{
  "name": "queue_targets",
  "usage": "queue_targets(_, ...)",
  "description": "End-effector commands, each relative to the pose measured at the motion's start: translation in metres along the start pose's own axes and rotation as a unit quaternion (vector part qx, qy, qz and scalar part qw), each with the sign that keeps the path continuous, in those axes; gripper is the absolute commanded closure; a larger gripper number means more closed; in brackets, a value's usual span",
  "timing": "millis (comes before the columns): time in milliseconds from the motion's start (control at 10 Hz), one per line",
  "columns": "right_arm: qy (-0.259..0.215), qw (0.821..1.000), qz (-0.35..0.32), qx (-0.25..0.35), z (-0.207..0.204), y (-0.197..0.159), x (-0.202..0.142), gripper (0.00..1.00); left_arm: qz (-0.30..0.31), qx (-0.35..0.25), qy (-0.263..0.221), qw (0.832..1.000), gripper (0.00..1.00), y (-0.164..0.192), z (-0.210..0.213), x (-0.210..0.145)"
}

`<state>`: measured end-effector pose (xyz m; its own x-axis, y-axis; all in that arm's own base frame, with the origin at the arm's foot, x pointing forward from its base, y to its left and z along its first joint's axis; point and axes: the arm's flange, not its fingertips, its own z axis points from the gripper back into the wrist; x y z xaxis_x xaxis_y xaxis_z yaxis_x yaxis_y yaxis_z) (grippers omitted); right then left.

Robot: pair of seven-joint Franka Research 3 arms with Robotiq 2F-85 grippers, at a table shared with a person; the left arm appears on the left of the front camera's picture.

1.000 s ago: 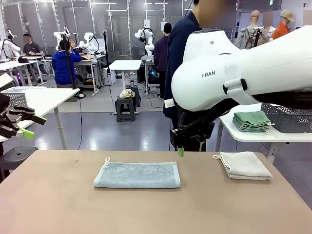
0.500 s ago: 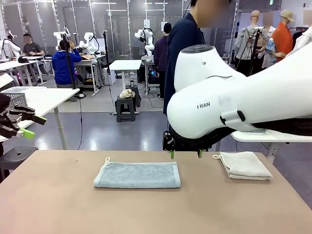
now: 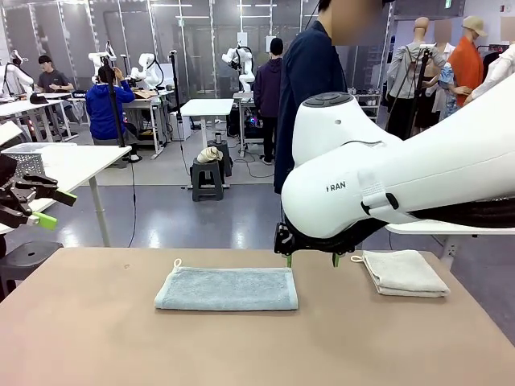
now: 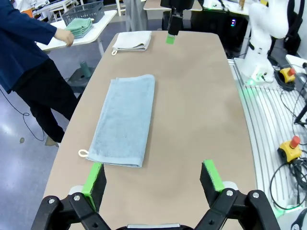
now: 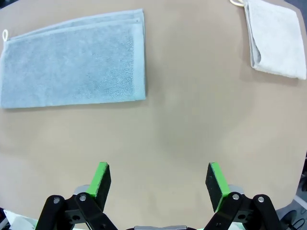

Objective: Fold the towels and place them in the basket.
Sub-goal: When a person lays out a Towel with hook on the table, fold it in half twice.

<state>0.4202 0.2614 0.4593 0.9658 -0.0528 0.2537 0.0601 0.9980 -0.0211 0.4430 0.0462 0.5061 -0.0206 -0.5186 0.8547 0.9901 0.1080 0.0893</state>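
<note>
- Jaws: apart on right gripper [image 3: 312, 259] and left gripper [image 4: 152, 177] (both empty).
- Towels: grey-blue towel [image 3: 227, 288] at centre; cream towel [image 3: 402, 273], far right.
- Pinch both layers at grey-blue towel's right edge; fold leftward.

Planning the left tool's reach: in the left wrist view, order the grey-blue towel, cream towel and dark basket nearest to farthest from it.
1. Grey-blue towel, just ahead on the table.
2. Cream towel, table's far end.
3. Dark basket, side table beyond.
</note>
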Motion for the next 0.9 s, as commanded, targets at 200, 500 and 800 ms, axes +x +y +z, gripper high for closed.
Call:
queue_targets(200,-0.002,1.000,0.001,0.001,0.003,0.001,-0.001,0.00,-0.001,0.001,-0.002,1.000,0.00,-0.001,0.001,0.002)
queue_targets(500,0.006,1.000,0.008,0.030,-0.057,0.012,0.012,0.00,-0.001,0.001,-0.002,1.000,0.00,-0.001,0.001,0.002)
queue_targets(800,-0.021,0.999,-0.003,0.025,-0.103,0.022,0.021,0.00,-0.001,0.001,-0.002,1.000,0.00,-0.001,0.001,0.002)
